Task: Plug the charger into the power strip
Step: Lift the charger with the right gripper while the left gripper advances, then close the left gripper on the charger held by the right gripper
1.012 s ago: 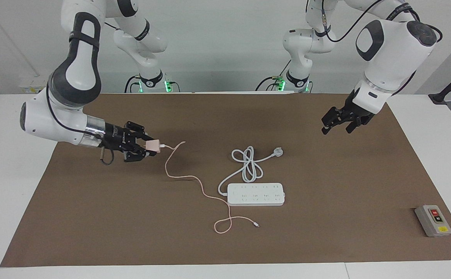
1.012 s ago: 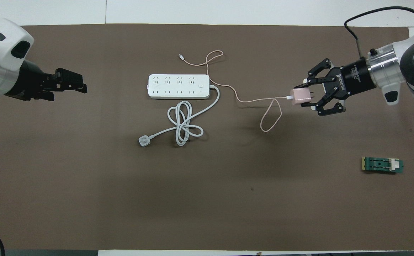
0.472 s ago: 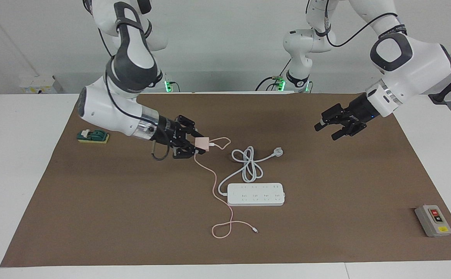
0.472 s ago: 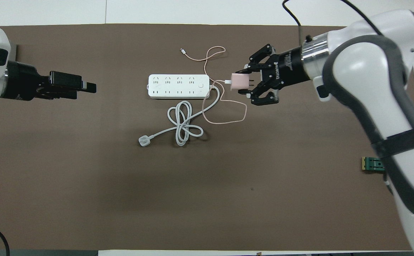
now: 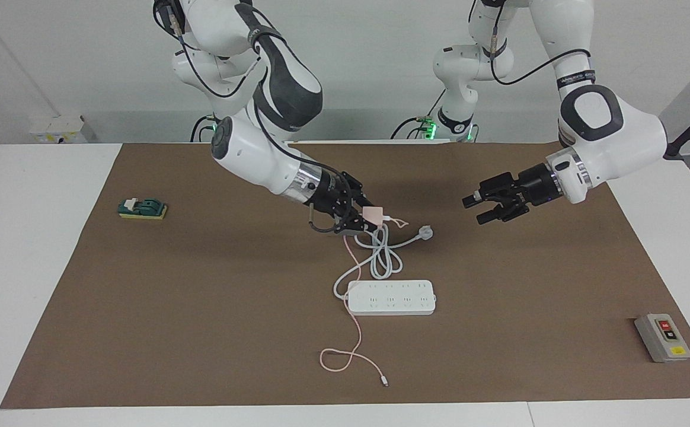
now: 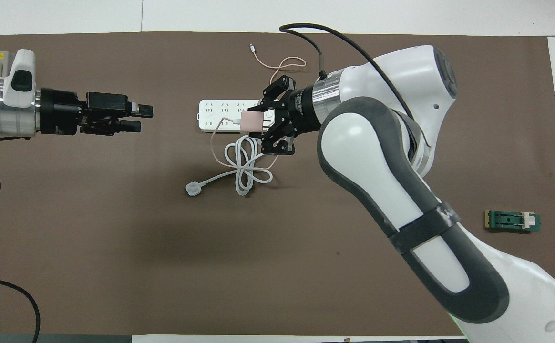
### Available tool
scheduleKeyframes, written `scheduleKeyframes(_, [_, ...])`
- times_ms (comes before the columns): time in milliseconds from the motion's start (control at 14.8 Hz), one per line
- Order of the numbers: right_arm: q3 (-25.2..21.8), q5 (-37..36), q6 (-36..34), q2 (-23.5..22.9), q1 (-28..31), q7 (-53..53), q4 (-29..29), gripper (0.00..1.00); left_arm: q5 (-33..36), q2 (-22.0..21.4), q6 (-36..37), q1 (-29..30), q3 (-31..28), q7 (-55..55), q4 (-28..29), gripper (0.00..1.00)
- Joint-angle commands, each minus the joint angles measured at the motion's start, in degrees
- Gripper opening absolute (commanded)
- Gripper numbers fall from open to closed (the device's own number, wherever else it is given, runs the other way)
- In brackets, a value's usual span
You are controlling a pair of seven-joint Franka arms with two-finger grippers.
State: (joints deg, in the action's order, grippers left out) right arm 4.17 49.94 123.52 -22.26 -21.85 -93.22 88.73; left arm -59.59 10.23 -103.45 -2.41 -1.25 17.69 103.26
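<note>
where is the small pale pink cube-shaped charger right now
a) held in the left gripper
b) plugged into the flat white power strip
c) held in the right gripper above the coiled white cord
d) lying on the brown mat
c, the right gripper is shut on the small pale pink cube-shaped charger, raised above the coiled white cord.

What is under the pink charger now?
The charger, shut in the right gripper, hangs over the power strip's coiled white cord. In the overhead view the gripper covers part of the strip.

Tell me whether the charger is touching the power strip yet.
Apart. The facing view shows the charger up in the right end effector, above the coiled white cord, with a gap between it and the power strip.
</note>
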Motion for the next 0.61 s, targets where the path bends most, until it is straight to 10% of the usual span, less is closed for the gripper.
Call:
scheduleKeyframes(0, [-0.1,0.5,1.1,-1.1,-2.1,0.0,-0.2,0.00,-6.0,2.4,0.4,0.7,0.4,4.3,-0.2,1.00])
scheduleKeyframes(539, [-0.1,0.0,2.3,-1.8,-4.9,0.1,-0.1,0.00,-15.6,7.7,3.4,-0.7,0.4,10.4,-1.1,1.00])
